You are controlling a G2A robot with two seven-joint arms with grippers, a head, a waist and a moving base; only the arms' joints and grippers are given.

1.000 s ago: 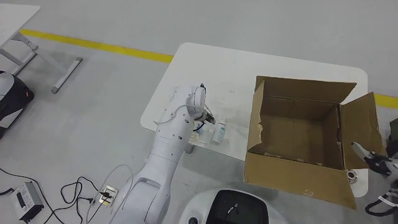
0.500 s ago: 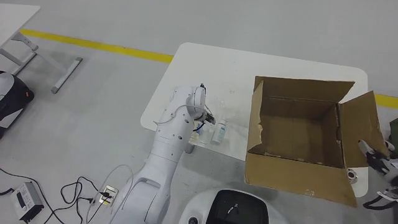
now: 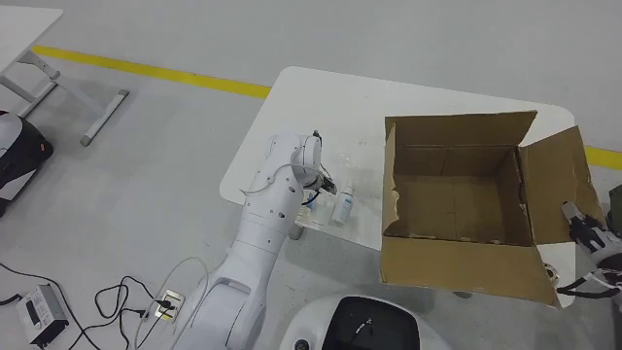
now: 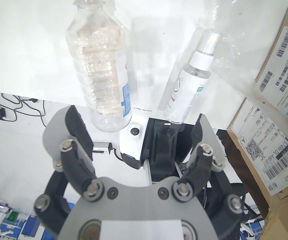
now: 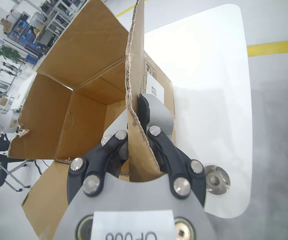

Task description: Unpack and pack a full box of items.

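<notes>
Holding, right gripper [image 5: 134, 116]: we see it clamped on the box's right flap [image 5: 136, 58], the cardboard edge running between its fingers.
Hovering, left gripper [image 4: 136, 123]: spread wide with nothing between the fingers, over the desk's near edge, just short of the two bottles.
Water bottle [image 4: 99, 63]: clear with a white cap, lying on its side at the desk's near edge, left of the box.
Spray bottle [image 4: 192, 78]: white body, clear cap, lying on its side just beside the water bottle without touching it, between that bottle and the box.
Box [image 3: 457, 270]: brown cardboard, open-topped, on the right half of the desk. Inside we see its bare cardboard floor. Shipping labels sit on the side facing the bottles.
Desk [image 3: 330, 107]: white, with rounded corners.
Floor [image 3: 146, 19]: grey with yellow lines; cables [image 3: 109, 303] lie near the robot.
Second table [image 3: 21, 27]: white, far off to the left.
Count: we make it one box, two bottles, two grippers.
</notes>
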